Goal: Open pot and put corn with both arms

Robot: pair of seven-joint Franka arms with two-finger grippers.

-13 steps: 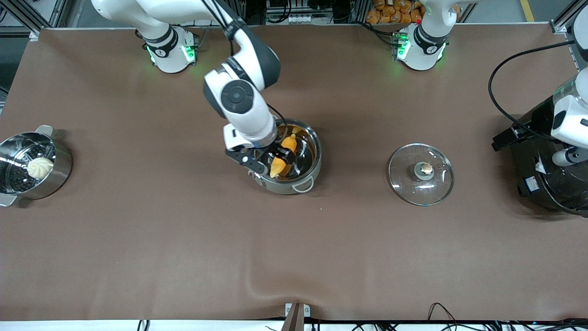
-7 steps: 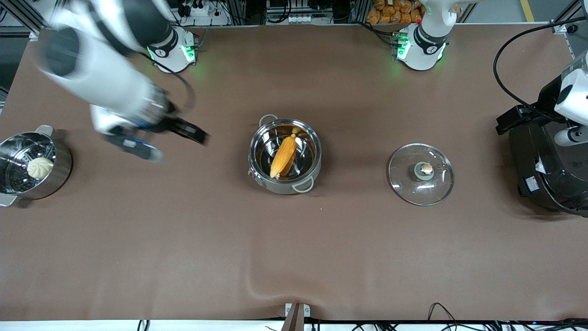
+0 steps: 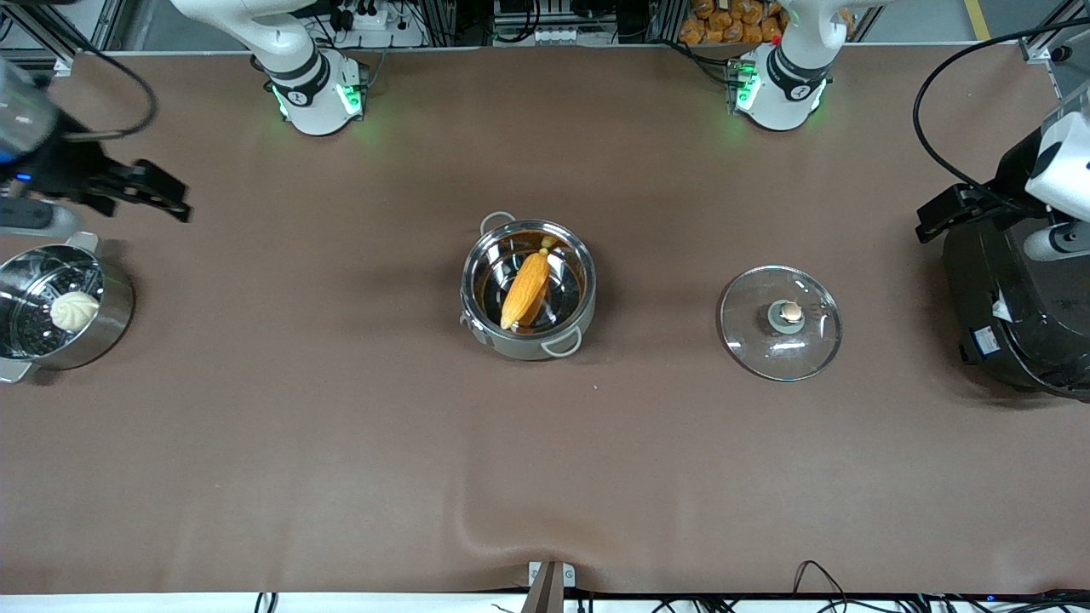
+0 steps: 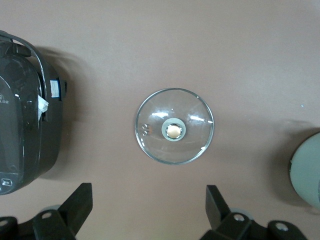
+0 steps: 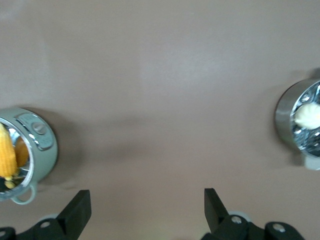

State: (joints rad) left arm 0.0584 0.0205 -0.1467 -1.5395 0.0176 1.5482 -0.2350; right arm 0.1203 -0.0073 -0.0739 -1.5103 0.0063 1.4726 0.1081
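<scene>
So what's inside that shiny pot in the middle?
One corn cob lies slanted in the open pot. Its lid rests on the table beside it. The pot floor under the cob is hidden.

Robot lab: alu framing (image 3: 51, 25), cables (image 3: 945, 128).

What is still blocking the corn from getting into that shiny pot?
Nothing visible: the corn already lies inside the open pot. Its glass lid rests on the table toward the left arm's end, apart from the pot.
</scene>
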